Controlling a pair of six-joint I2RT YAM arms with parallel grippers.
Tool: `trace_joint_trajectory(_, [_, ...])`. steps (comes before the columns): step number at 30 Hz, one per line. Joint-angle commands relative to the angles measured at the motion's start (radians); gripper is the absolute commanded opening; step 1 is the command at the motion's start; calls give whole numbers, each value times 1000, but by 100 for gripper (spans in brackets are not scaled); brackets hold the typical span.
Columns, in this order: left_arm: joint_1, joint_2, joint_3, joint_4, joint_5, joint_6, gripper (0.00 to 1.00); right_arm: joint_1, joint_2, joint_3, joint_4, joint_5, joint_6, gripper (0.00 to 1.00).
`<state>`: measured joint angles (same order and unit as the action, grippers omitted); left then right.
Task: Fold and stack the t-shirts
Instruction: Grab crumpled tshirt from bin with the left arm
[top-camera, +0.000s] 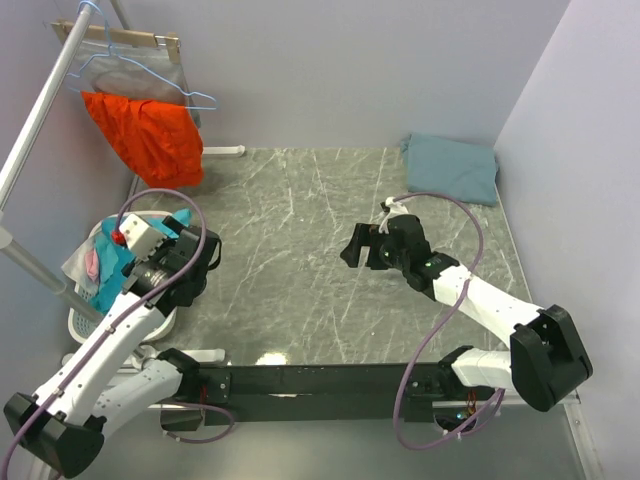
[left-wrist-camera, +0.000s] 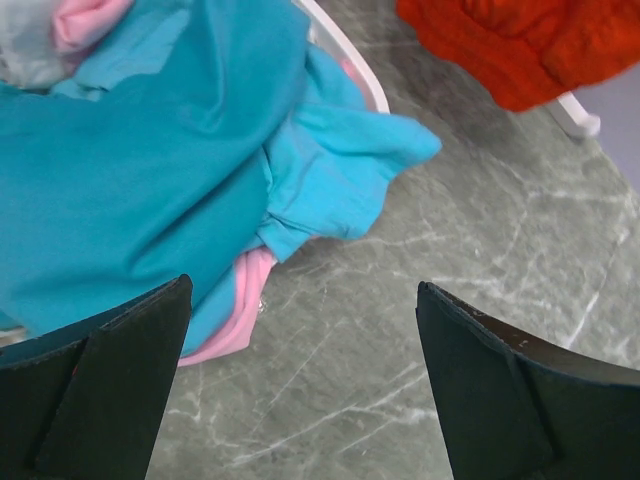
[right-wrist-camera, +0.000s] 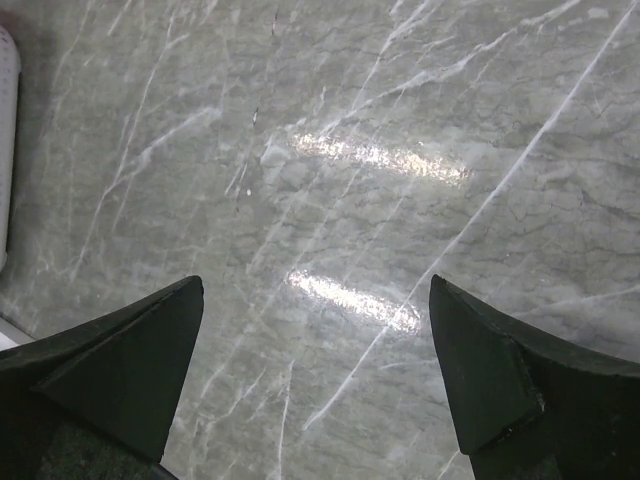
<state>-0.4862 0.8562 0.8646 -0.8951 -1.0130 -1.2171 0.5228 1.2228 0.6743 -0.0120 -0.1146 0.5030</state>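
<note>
Currently both sets of jaws are wide apart and hold nothing.

Left gripper (left-wrist-camera: 303, 295) sits at the left edge of the table (top-camera: 290, 250), just right of the white basket (left-wrist-camera: 345, 50). Teal t-shirt (left-wrist-camera: 130, 150) is bunched in that basket, with one flap spilling over the rim onto the marble. In the left wrist view, the bulk of the teal cloth lies ahead of the left finger, and the flap reaches toward the gap without entering it. Bare marble shows between the fingertips. Can't tell whether the left finger touches the cloth. Pink cloth (left-wrist-camera: 235, 320) pokes out under the teal, close to that same finger.

Right gripper (top-camera: 362, 245) is over mid-table, right of centre, with only bare marble between its fingers in the right wrist view. Slate grey-blue t-shirt (top-camera: 452, 165) lies folded flat at the far right corner, well apart from both grippers.

Orange-red garment (top-camera: 150, 135) hangs at far left, beyond the basket.
</note>
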Motion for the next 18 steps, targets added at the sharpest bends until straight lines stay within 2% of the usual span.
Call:
trace_joint_trajectory(1, [-3, 50, 96, -146, -96, -142, 99, -6, 29, 85, -45, 23, -35, 100])
trace_joint_trajectory(5, [0, 124, 83, -97, -73, -68, 100, -6, 7, 73, -48, 41, -40, 100])
trace_joint_trajectory(6, [0, 139, 88, -135, -79, -144, 99, -6, 1, 64, -45, 43, -41, 100])
trace_joint_trajectory(11, [72, 234, 103, -283, -90, -295, 99, -6, 12, 65, -80, 55, -67, 100])
trace_joint_trajectory(14, [145, 268, 100, -231, -56, -227, 99, -6, 15, 73, -98, 55, -95, 100])
trace_joint_trajectory(18, [193, 328, 120, -293, -71, -291, 99, -7, 14, 67, -97, 50, -129, 100])
